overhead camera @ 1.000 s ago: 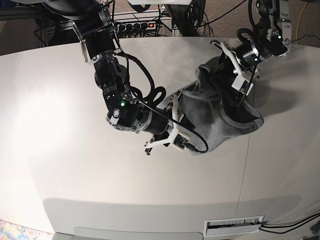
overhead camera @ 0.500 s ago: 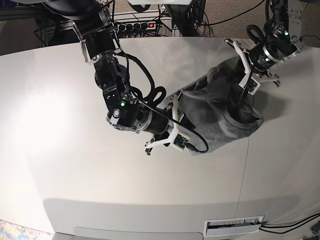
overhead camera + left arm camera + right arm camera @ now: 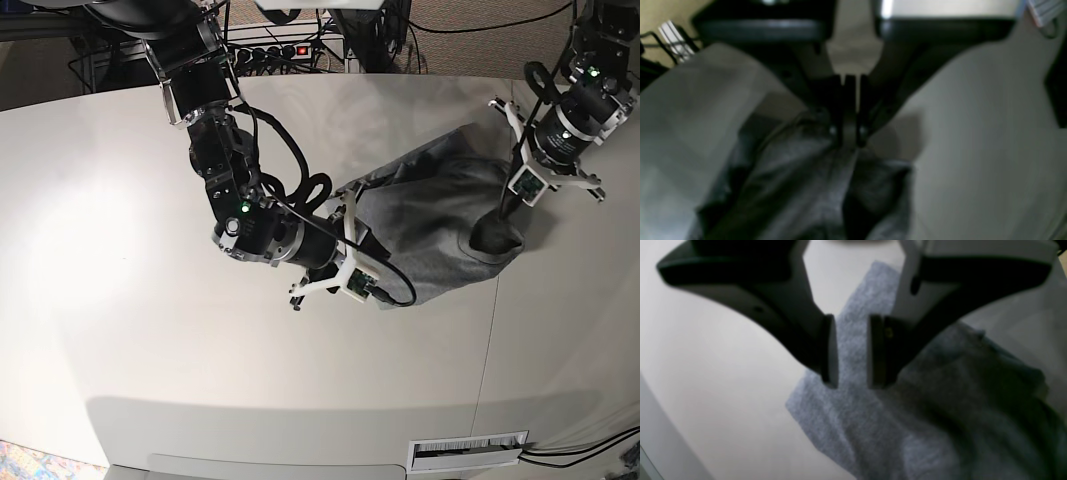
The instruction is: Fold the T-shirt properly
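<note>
While the left gripper point(image 3: 503, 207) pinches a pulled-up fold of the T-shirt point(image 3: 430, 225) (bunched on the table point(image 3: 120, 330)), the right gripper's fingers point(image 3: 828, 350) stand parted over its hem, holding nothing. Judged step: spreading; next, clamp that hem.

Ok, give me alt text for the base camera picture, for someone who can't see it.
Two robot arms work a crumpled grey T-shirt on a white table. The left gripper pinches the shirt's far edge and lifts it, while the right gripper, jaws parted, sits at the shirt's near edge.
</note>
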Controlling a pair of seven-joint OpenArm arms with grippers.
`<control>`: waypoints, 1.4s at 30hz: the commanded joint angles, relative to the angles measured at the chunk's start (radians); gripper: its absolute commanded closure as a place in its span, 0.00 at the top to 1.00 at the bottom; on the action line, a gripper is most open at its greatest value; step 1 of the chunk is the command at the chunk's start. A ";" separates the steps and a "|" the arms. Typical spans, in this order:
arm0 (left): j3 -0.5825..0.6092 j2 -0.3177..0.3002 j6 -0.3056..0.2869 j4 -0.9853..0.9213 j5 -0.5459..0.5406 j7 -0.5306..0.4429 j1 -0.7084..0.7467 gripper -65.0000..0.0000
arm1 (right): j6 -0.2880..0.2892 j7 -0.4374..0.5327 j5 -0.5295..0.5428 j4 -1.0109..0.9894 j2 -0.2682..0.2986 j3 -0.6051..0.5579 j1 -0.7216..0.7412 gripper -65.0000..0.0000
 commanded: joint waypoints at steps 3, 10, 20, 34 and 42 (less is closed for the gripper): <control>-0.006 -0.010 0.007 0.021 -0.067 -0.006 0.026 0.00 | 0.001 0.027 0.010 0.016 -0.005 0.003 0.027 0.24; -0.005 0.071 0.006 0.018 -0.070 -0.107 0.135 0.00 | 0.001 0.026 -0.032 0.016 -0.005 0.003 0.027 0.24; -0.005 0.080 -0.012 -0.079 -0.065 -0.150 0.196 0.12 | 0.001 0.033 -0.080 0.016 -0.005 0.004 0.027 0.24; -0.005 0.083 0.117 0.134 -0.097 -0.167 0.172 0.35 | -0.048 0.214 -0.221 0.010 -0.013 0.005 0.034 0.01; -0.003 0.217 0.019 0.122 -0.214 -0.206 0.163 0.00 | -0.067 0.298 -0.225 -0.209 -0.096 0.005 0.145 0.00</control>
